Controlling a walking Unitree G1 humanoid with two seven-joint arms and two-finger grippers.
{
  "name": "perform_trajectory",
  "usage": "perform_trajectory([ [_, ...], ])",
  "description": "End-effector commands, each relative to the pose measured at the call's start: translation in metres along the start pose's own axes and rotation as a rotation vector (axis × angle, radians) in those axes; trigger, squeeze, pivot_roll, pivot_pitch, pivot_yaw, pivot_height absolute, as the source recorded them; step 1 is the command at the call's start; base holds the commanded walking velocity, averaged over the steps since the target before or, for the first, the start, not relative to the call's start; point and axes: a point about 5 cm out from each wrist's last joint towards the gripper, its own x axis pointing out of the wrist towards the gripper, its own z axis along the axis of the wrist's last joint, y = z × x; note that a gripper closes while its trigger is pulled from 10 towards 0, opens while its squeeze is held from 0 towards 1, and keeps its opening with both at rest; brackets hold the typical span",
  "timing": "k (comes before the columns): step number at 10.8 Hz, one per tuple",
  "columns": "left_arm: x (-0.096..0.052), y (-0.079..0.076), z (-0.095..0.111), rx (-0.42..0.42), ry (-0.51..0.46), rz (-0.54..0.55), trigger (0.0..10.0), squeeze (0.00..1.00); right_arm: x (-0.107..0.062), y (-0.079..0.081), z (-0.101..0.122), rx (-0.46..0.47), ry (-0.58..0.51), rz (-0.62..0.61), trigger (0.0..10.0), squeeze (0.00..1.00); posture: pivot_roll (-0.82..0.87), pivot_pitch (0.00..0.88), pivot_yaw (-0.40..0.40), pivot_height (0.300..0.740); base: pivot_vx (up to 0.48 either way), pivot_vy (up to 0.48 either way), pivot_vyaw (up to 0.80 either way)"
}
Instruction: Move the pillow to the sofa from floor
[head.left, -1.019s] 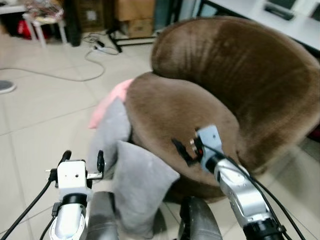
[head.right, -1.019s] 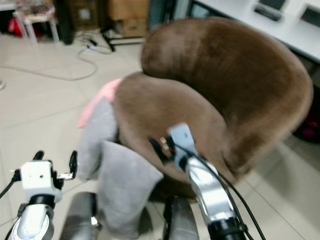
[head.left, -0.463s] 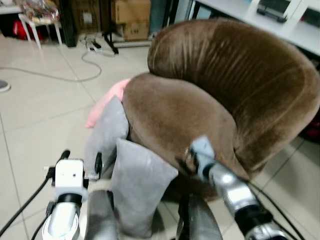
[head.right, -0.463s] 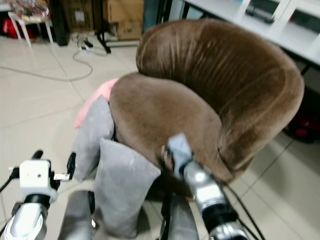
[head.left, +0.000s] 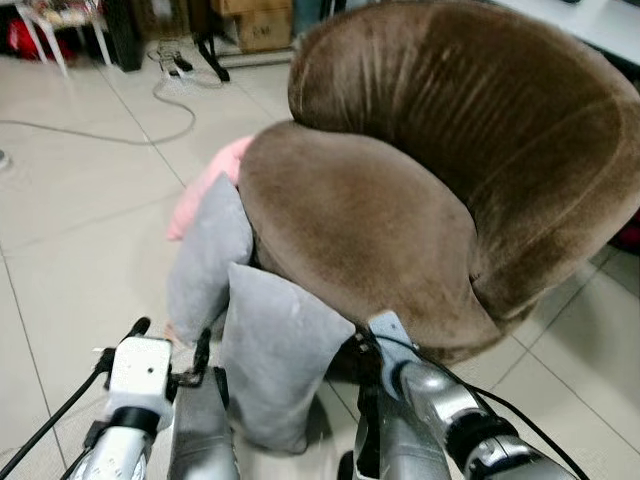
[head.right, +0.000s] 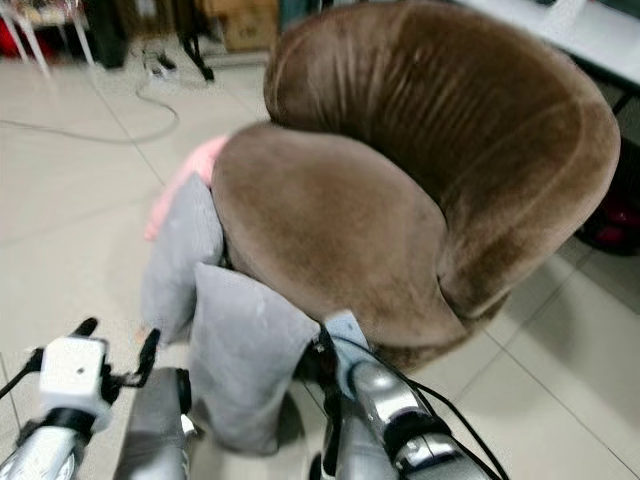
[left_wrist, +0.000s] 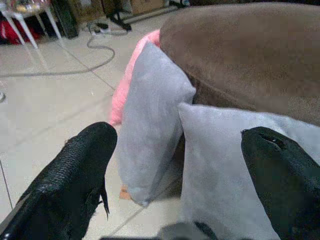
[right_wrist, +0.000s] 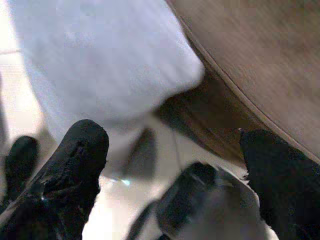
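Here, grey pillow (head.left: 275, 355) leaning on sofa (head.left: 400, 220), floor (head.left: 80, 230)

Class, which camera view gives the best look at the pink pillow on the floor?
The left wrist view: the pink pillow shows as a long strip behind the far grey pillow, beside the sofa. Both eye views show its upper part past that grey pillow. The right wrist view shows a grey pillow and the sofa's edge.
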Motion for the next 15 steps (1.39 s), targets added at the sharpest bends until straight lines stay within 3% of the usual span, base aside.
perform_trajectory([
  [1,-0.005,-0.001,0.004,-0.009,-0.015,-0.005,10.0,0.00,0.000,0.000,0.006,0.032,-0.052,0.048,10.0,0.00,0.15,0.170,-0.175,0.550,0.000,0.000,0.00],
  [4,-0.018,-0.002,0.018,-0.020,-0.064,-0.026,10.0,0.00,0.001,0.003,0.017,0.069,-0.117,0.071,10.0,0.00,0.14,0.220,-0.212,0.550,0.000,0.000,0.00],
  [5,-0.021,0.008,0.024,-0.006,-0.077,-0.009,10.0,0.00,0.002,-0.001,0.029,0.184,-0.176,0.035,10.0,0.00,0.14,0.244,-0.234,0.550,0.000,0.000,0.00],
  [6,-0.023,0.009,0.029,-0.013,-0.087,-0.021,10.0,0.00,0.003,0.001,0.030,0.211,-0.177,0.043,10.0,0.00,0.14,0.250,-0.239,0.550,0.000,0.000,0.00],
  [9,-0.036,-0.015,0.046,-0.096,-0.082,-0.277,10.0,0.00,0.006,0.011,0.029,0.162,-0.152,0.067,10.0,0.00,0.16,0.273,-0.248,0.550,0.000,0.000,0.00],
  [12,-0.055,-0.016,0.043,-0.083,-0.004,-0.301,10.0,0.00,0.011,0.025,0.033,0.187,-0.146,0.062,10.0,0.00,0.20,0.289,-0.247,0.550,0.000,0.000,0.00],
  [13,-0.059,-0.016,0.043,-0.080,0.011,-0.297,10.0,0.00,0.012,0.026,0.038,0.259,-0.167,0.011,10.0,0.00,0.21,0.295,-0.245,0.550,0.000,0.000,0.00],
  [15,-0.061,-0.015,0.043,-0.071,0.014,-0.293,10.0,0.00,0.011,0.015,0.041,0.379,-0.199,-0.065,10.0,0.00,0.22,0.292,-0.240,0.550,0.000,0.000,0.00],
])
